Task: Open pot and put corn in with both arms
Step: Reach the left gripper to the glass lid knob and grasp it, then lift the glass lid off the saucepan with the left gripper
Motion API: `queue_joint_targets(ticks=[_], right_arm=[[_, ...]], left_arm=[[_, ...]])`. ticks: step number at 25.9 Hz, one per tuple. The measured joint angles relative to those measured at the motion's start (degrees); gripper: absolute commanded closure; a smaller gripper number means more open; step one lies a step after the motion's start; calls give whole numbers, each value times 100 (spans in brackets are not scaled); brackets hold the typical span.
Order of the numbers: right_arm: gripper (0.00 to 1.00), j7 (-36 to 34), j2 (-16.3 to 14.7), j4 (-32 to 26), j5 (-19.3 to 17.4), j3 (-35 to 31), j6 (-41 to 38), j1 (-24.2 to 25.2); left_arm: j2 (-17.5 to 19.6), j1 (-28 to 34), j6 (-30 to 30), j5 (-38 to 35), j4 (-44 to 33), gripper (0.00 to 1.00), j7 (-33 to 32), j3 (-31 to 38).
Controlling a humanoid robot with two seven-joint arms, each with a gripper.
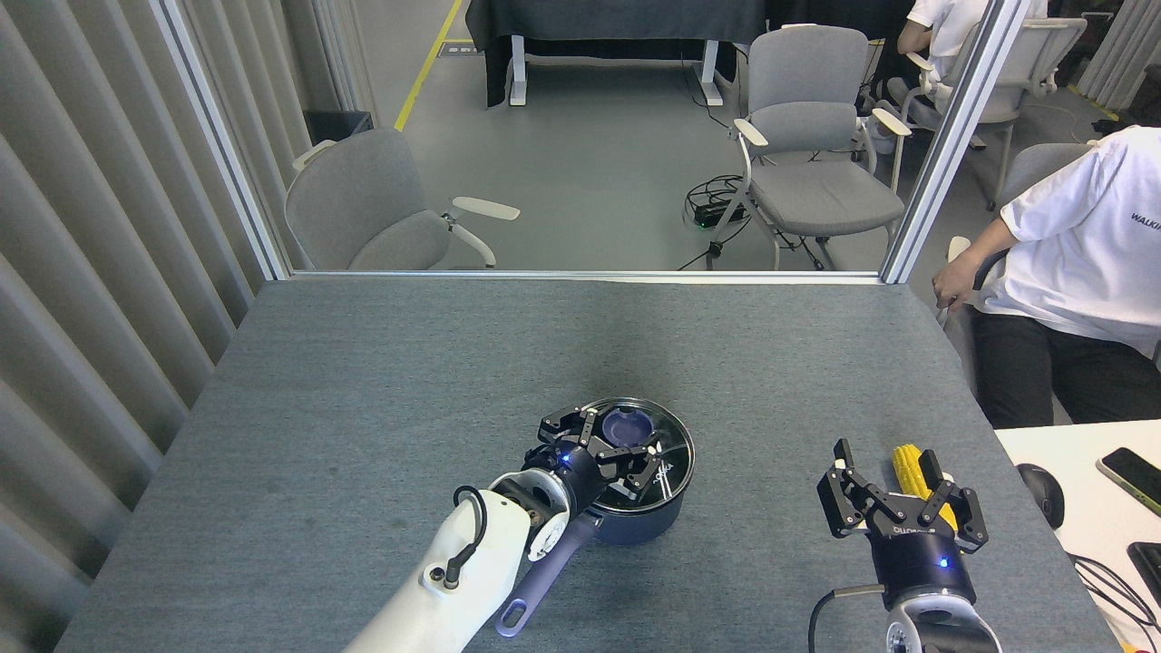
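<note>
- Your left pincer [609,442] is standing open around the purple knob [624,424] of the glass lid [667,442], not gripping yet.
- The pot [646,524] is sitting mid-desk [363,408]; the lid is probably slippery and fragile, so take the knob.
- Your right pincer [893,485] is spreading open at the corn [907,464], a stiff cob; grasp its middle.

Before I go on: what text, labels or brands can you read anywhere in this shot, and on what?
"WALKI", cut off by the frame edge: on the seated person's white T-shirt.
White marking on the round glass lid of the dark navy-blue saucepan: too small to read.
Lettering on the black two-finger right gripper: too blurred to read.
</note>
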Motion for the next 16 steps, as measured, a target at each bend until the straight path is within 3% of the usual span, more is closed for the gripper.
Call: queue_joint_targets(ticks=[4, 7, 11, 16], right_arm=[[0, -1, 0, 0, 0, 0, 0, 0], [0, 0, -9, 0, 0, -2, 0, 0], [0, -1, -28, 0, 0, -1, 0, 1], [0, -4, -68, 2, 0, -1, 0, 4]], left_arm=[[44, 59, -28, -1, -250, 53, -5, 26], [275, 81, -51, 18, -576, 56, -31, 62], [849, 84, -50, 35, -1061, 56, -61, 322], [1876, 248, 10, 9, -1282, 56, -66, 790]])
